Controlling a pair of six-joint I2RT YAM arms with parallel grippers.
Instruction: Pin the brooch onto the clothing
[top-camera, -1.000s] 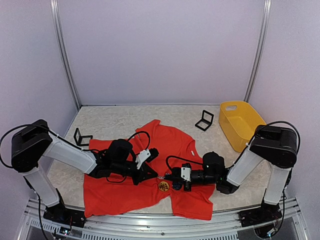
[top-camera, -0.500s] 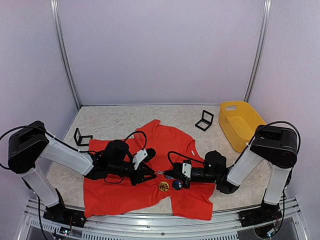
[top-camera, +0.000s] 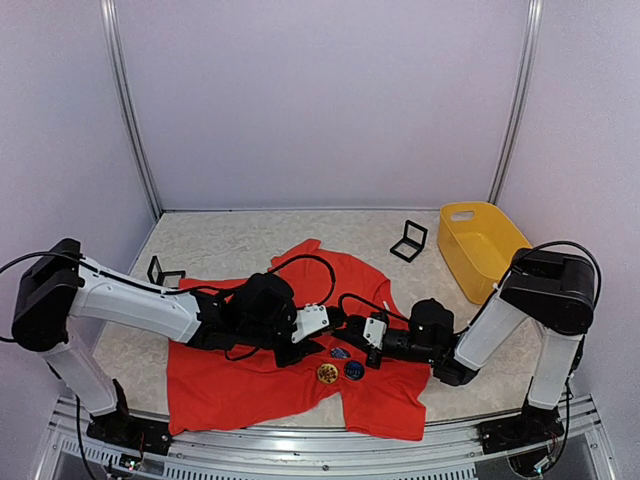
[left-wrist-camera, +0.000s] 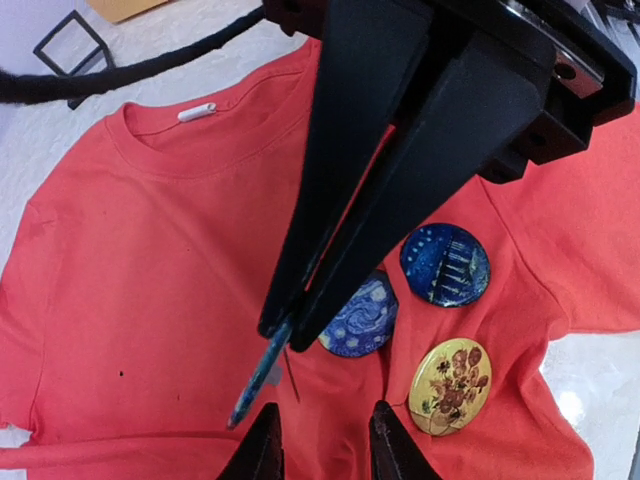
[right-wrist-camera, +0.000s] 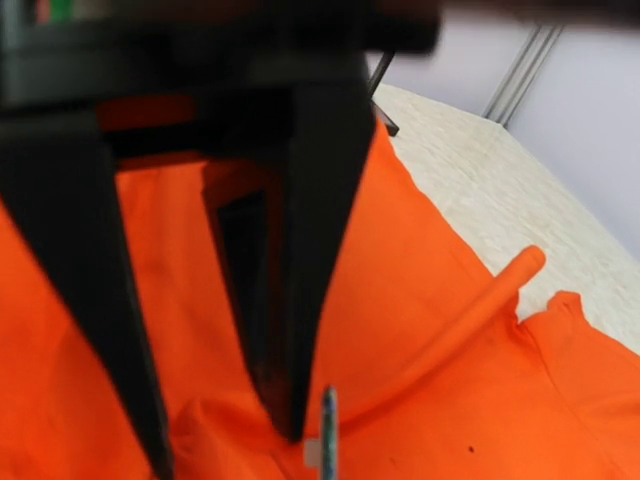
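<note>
Three brooches lie flat on the red shirt (top-camera: 230, 390) nearest you: a yellow brooch (left-wrist-camera: 450, 385), a dark blue brooch (left-wrist-camera: 445, 262) and a swirled blue brooch (left-wrist-camera: 360, 320). Just behind them, your right gripper (left-wrist-camera: 283, 322) is clamped on a fourth brooch (left-wrist-camera: 255, 385). This one is edge-on, its long axis tilted and its pin toward the cloth. Your left gripper (left-wrist-camera: 322, 445) has its fingers slightly apart, holding nothing. The red shirt lies with its neck toward your right.

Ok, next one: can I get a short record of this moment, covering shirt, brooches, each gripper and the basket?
shirt: red-orange, spread out
brooches on shirt: sunflower, starry, dark blue; pinned or loose, cannot tell
right gripper: shut on fourth brooch, held edge-on over shirt
left gripper: open, empty, facing the right one
basket: yellow, far right, off shirt
</note>
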